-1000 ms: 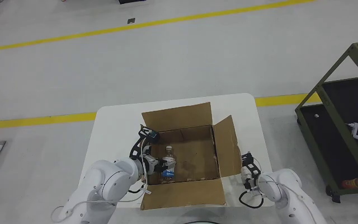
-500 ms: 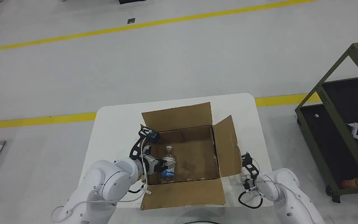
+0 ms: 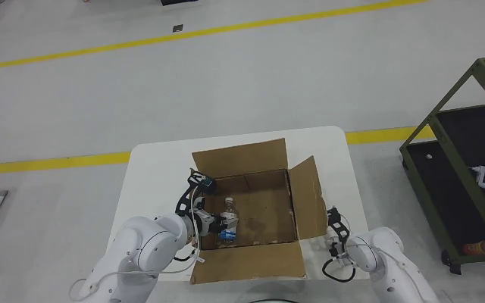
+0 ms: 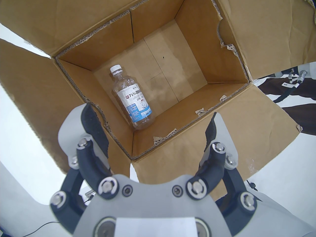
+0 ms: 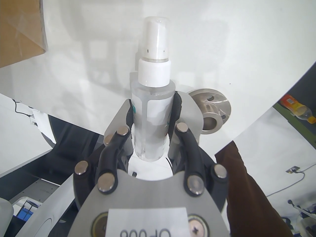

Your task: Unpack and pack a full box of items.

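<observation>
One clear plastic bottle (image 3: pixel 228 220) lies in the cardboard box (image 3: pixel 265 204), top view. The box sits with its flaps spread on the white table (image 3: pixel 151 174), and the flaps leave white tabletop showing to the left and right.

Left wrist view: the left gripper (image 4: pixel 151 115) hangs over the box's corner, claw wide open and empty. The bottle lies flat against one wall, cap toward the far end. The rest of the floor is bare, so there is room to descend, though it is tight on the wall side.

Right wrist view: the right gripper (image 5: pixel 153 104) is clamped on a spray bottle (image 5: pixel 151 129) on its side over the table, near its edge. A metal flange (image 5: pixel 209 114) sits just beside it.

Judgement: unpacking is almost done, or packing has barely begun. I cannot tell which.
</observation>
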`<move>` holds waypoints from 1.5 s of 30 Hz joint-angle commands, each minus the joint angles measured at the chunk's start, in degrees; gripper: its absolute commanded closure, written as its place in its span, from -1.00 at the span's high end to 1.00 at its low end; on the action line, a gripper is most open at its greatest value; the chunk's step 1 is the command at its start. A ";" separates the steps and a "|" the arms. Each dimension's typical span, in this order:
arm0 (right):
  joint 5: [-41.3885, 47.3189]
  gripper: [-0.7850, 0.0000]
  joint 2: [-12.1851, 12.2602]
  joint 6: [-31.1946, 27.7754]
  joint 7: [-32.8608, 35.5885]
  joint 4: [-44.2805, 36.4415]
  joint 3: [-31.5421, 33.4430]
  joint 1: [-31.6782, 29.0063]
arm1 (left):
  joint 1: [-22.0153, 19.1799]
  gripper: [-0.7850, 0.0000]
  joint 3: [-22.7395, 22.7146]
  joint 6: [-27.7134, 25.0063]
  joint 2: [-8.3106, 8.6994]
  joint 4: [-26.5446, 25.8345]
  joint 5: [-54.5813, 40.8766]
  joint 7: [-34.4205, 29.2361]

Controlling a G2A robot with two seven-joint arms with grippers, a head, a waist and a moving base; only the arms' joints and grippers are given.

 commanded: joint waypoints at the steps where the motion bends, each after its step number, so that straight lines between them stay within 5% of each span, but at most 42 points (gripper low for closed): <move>1: 0.89 -1.00 0.10 -0.26 0.01 -0.91 0.82 -0.24 | 0.00 1.00 0.00 0.00 0.00 0.00 0.00 0.00; 16: 21.35 -1.00 1.64 -3.86 -5.39 -18.39 21.69 -7.14 | 0.27 1.00 -0.09 -0.26 0.03 -0.02 0.41 1.11; 22: 27.05 -1.00 2.00 -6.52 -8.00 -24.98 26.78 -9.50 | 1.95 1.00 -3.13 -0.76 0.61 -6.14 5.88 4.00; 32: 30.23 -1.00 2.57 -8.95 -8.06 -30.53 22.98 -8.01 | 6.45 1.00 -13.19 2.77 1.44 -11.84 8.59 4.67; 45: 21.70 -1.00 2.51 -6.41 -8.48 -29.37 4.15 1.23 | 6.58 1.00 -13.42 3.00 1.44 -11.98 8.24 4.51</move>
